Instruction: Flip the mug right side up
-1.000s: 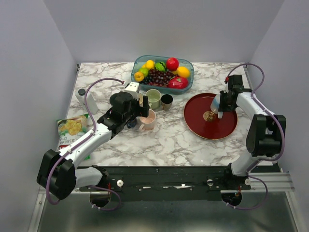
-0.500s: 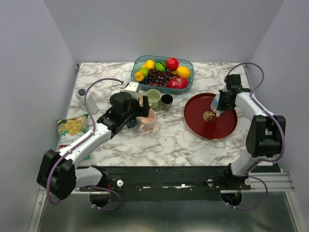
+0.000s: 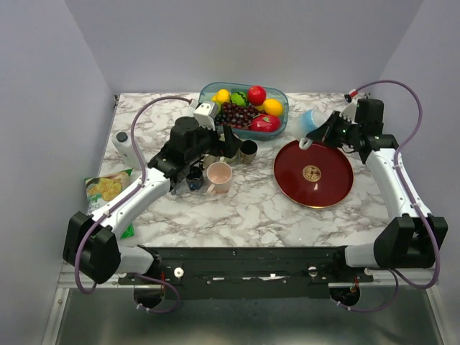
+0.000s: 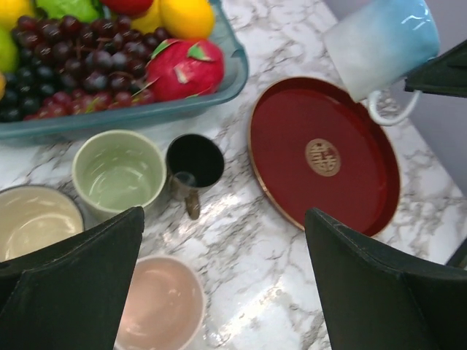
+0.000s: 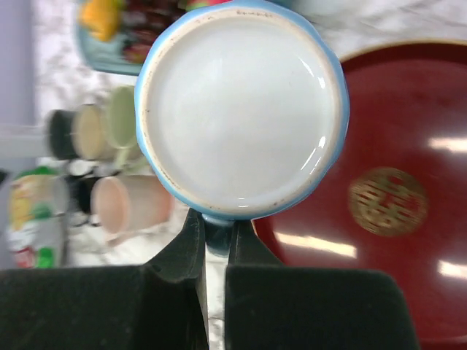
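The mug [image 3: 310, 121] is pale blue and white. It hangs in the air over the far left rim of the red tray [image 3: 330, 188], tipped over on its side. My right gripper [image 3: 329, 131] is shut on its handle. In the right wrist view the fingers pinch the handle at my right gripper [image 5: 217, 222], and the mug's round white end [image 5: 241, 109] faces the camera. The mug also shows in the left wrist view [image 4: 379, 44], handle down. My left gripper [image 3: 226, 144] is open and empty, hovering over a group of small cups.
A blue bowl of fruit [image 3: 243, 108] stands at the back. A green cup [image 4: 117, 171], black cup [image 4: 193, 162], cream cup [image 4: 33, 219] and pink cup [image 3: 219, 176] stand left of the tray. A chip bag [image 3: 106, 190] lies at the left edge.
My right gripper has lifted the mug off the tray and carried it back and up, tipping it sideways. My left arm has moved back, from the pink cup toward the green and black cups.
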### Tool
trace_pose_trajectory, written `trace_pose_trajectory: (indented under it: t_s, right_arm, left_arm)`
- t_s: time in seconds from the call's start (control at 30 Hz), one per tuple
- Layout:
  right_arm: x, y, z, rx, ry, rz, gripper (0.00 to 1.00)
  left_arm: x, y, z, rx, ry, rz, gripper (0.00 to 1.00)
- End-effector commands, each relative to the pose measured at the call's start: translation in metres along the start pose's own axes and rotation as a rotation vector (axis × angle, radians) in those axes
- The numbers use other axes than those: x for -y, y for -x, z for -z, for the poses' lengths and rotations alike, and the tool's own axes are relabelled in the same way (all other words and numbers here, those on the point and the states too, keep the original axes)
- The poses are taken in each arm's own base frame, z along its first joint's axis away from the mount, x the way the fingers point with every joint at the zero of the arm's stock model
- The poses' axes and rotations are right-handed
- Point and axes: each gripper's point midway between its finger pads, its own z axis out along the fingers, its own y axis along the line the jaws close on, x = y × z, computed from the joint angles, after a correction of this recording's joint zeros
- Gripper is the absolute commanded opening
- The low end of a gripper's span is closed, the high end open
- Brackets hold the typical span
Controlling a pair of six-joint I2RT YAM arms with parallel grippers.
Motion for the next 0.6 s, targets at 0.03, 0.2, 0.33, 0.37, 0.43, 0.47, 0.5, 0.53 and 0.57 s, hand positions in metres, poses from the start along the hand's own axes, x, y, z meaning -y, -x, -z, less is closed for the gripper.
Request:
trace_pose_trajectory:
  t_s: [0.03, 0.2, 0.33, 0.37, 0.43, 0.47, 0.5, 0.53, 0.57]
  right_arm:
    - [-0.100, 0.049, 0.041, 0.172, 0.431, 0.007, 0.01]
    - [-0.159, 0.071, 0.072, 0.262, 0.653, 0.030, 0.01]
    - [-0.186, 0.082, 0.087, 0.306, 0.760, 0.038, 0.01]
    - [-0.193, 0.084, 0.091, 0.303, 0.789, 0.024, 0.01]
    - [-0.207, 0.086, 0.097, 0.316, 0.846, 0.042, 0.01]
    - [-0.212, 0.087, 0.098, 0.314, 0.862, 0.035, 0.01]
    - [-0.221, 0.088, 0.104, 0.325, 0.893, 0.055, 0.01]
    - [-0.224, 0.088, 0.104, 0.320, 0.900, 0.052, 0.01]
    - [-0.227, 0.088, 0.105, 0.316, 0.912, 0.055, 0.01]
  left_arm:
    - [0.052, 0.037, -0.008, 0.050, -0.256, 0.008, 0.99]
    - [0.086, 0.081, -0.009, 0.108, -0.394, -0.033, 0.99]
    - [0.111, 0.105, -0.006, 0.152, -0.516, 0.039, 0.99]
    - [0.118, 0.109, -0.003, 0.146, -0.548, 0.108, 0.99]
    - [0.127, 0.122, -0.001, 0.187, -0.599, 0.147, 0.99]
    - [0.134, 0.124, 0.003, 0.177, -0.636, 0.206, 0.99]
    - [0.140, 0.134, 0.007, 0.214, -0.676, 0.206, 0.99]
    - [0.143, 0.138, 0.009, 0.222, -0.694, 0.225, 0.99]
    - [0.146, 0.137, 0.008, 0.213, -0.715, 0.238, 0.99]
